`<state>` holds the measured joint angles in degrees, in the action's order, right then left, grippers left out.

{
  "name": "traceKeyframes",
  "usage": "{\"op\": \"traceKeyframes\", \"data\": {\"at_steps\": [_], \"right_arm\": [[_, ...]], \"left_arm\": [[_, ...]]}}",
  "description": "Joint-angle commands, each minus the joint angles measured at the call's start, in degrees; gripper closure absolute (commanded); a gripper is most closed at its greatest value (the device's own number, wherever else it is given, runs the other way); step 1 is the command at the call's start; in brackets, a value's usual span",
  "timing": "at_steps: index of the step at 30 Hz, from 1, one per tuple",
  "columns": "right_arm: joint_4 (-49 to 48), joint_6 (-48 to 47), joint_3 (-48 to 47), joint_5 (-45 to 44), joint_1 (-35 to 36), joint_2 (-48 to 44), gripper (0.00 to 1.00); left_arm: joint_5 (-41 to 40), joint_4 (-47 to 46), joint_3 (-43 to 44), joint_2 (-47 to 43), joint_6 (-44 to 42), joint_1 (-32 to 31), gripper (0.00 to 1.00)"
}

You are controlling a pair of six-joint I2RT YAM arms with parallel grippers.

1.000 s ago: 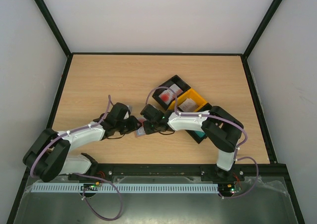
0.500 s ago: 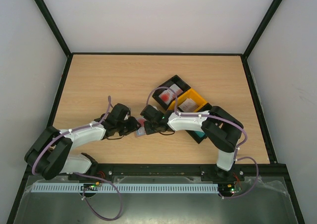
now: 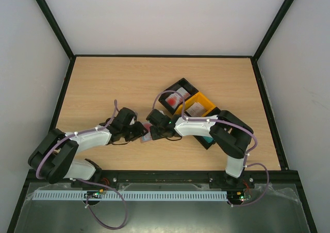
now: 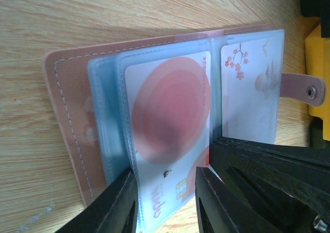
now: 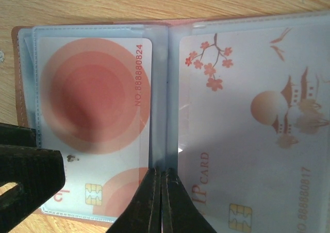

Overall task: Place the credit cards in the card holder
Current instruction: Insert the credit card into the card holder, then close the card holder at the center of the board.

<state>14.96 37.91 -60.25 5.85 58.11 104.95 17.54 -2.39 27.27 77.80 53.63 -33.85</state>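
A pale wooden table with two robot arms reaching in from its near edge, their tips meeting near the middle. Lying open and flat between them is the small pinkish-brown leather card holder with clear blue-grey sleeves inside.

Its left sleeve holds a white plastic card with a large red circle. The right sleeve holds a pale card printed with blossoms and a sun. A leather strap with a metal snap sticks out on the right side.

The left gripper has its jaws partway apart, the two black fingertips over the lower edge of the red-circle card's sleeve. I cannot tell whether they press on it.

The right gripper has its fingers closed tight together, with nothing visible between them. Its tips sit at the centre fold between the two sleeves.

Further right stand a black plastic tray and a yellow plastic tray, touching, each with a card inside.
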Motion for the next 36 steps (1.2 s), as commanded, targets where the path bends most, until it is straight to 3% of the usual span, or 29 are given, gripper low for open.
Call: {"op": "traceKeyframes", "data": {"at_steps": [1, 20, 36], "right_arm": [[3.3, 0.6, 1.4, -1.2, 0.3, 1.6, 0.98], [2.6, 1.3, 1.8, -1.5, 0.3, 1.1, 0.98], [0.0, 1.8, 2.4, -0.8, 0.3, -0.9, 0.98]], "left_arm": [[2.1, -1.1, -0.5, 0.6, 0.3, -0.2, 0.68], [3.4, -1.5, -0.5, -2.8, -0.4, -0.2, 0.77], [6.4, -5.2, -1.1, -0.5, -0.4, -0.2, 0.77]]}}
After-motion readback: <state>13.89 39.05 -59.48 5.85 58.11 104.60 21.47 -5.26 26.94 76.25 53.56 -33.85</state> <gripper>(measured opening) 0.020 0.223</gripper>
